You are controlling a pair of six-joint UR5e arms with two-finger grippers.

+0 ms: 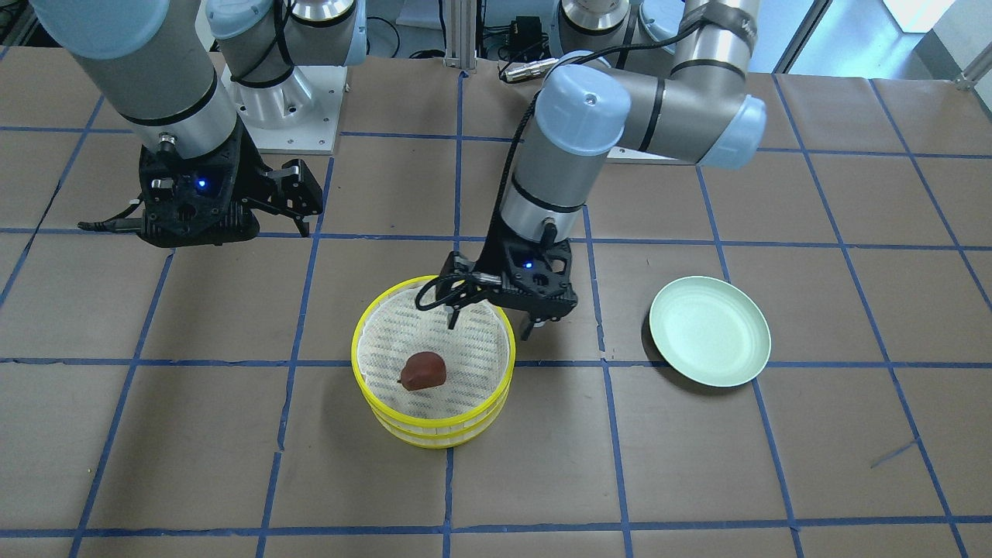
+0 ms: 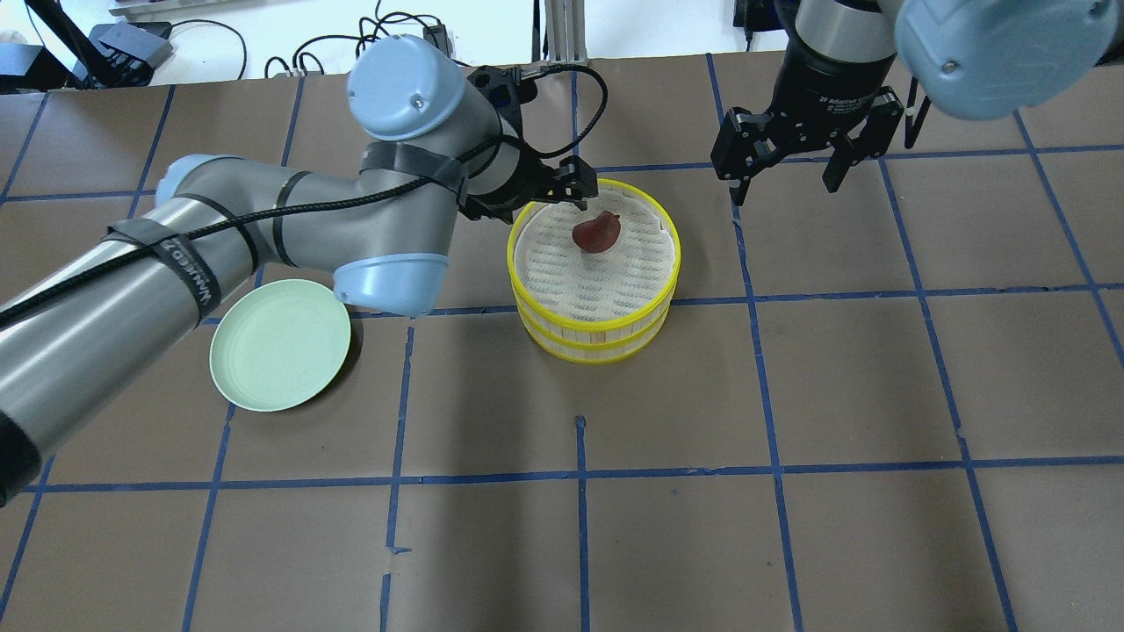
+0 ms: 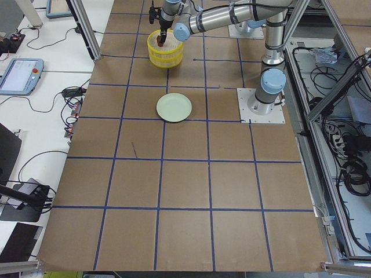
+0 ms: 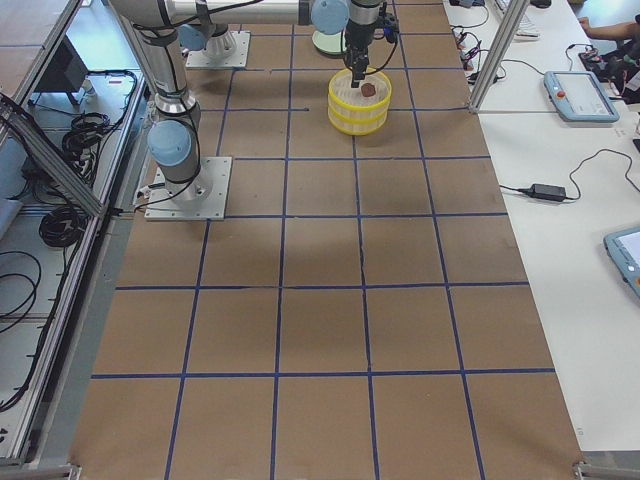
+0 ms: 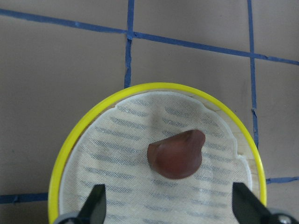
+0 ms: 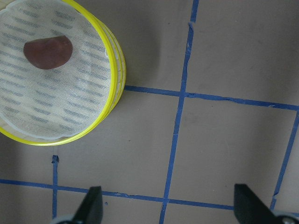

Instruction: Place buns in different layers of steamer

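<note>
Two yellow-rimmed steamer layers stand stacked, the upper layer [image 1: 357, 350] on the lower layer [image 1: 434, 439]. The dark reddish-brown bun [image 1: 423, 370] lies on the upper layer's mesh floor; it also shows in the overhead view [image 2: 596, 233] and the left wrist view [image 5: 176, 154]. The white bun is hidden. My left gripper [image 1: 490, 325] is open and empty, high above the stack's rim [image 2: 518, 263] on the robot's side. My right gripper [image 2: 783, 189] is open and empty, above the table well away from the stack [image 6: 114, 70].
A pale green plate [image 1: 709, 332] lies empty on the brown table on the left arm's side of the stack; it also shows in the overhead view [image 2: 279, 344]. Blue tape lines grid the table. The left arm's elbow hangs over the area between plate and stack.
</note>
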